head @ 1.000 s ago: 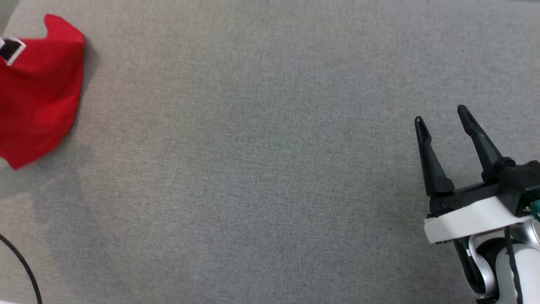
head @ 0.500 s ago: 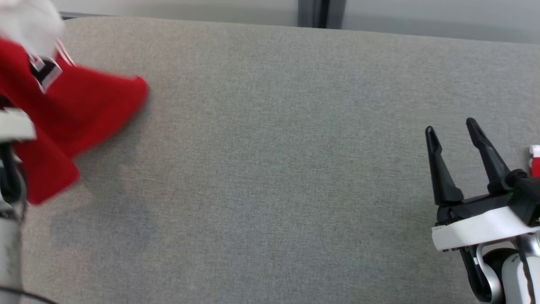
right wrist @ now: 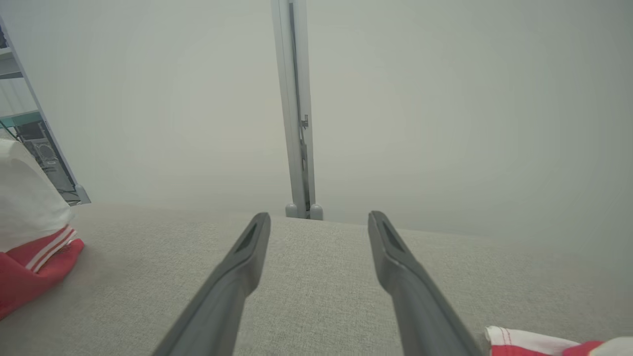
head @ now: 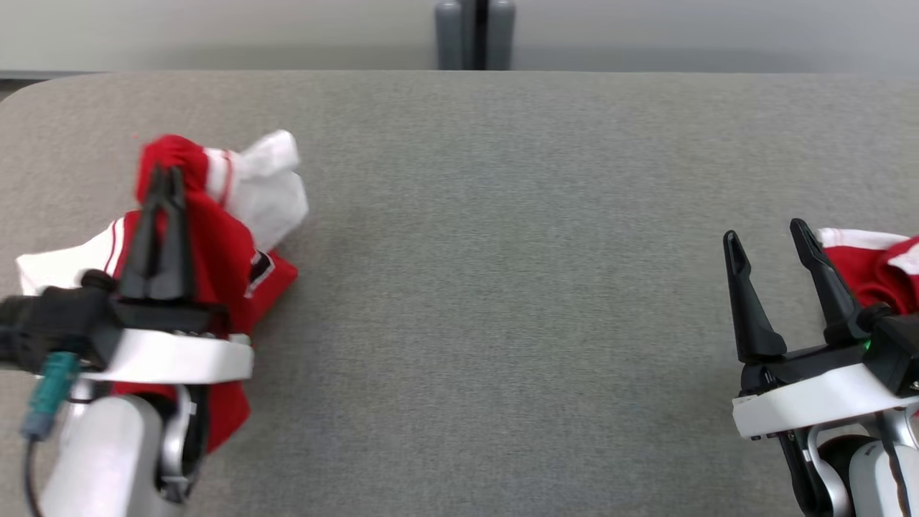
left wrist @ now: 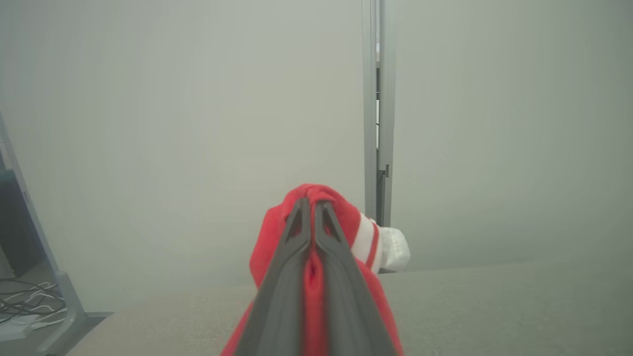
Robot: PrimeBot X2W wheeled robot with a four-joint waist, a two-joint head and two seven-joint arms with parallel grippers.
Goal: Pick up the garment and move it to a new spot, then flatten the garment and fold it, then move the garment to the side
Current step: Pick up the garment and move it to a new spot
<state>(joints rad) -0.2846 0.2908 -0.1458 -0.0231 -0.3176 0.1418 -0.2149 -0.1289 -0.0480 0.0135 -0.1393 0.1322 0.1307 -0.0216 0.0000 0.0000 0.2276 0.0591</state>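
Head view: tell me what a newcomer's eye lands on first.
The red-and-white garment bunched at the left, pinched in the shut left pincer over the grey table. Next, the right pincer, open and empty at the lower right, beside another red-and-white cloth at the edge.

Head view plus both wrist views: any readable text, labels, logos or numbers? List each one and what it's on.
No readable text in any view.
Dark patch with a white border on the red-and-white garment: too small and blurred to read.
Second red-and-white cloth at the right edge: stripes, no print visible.
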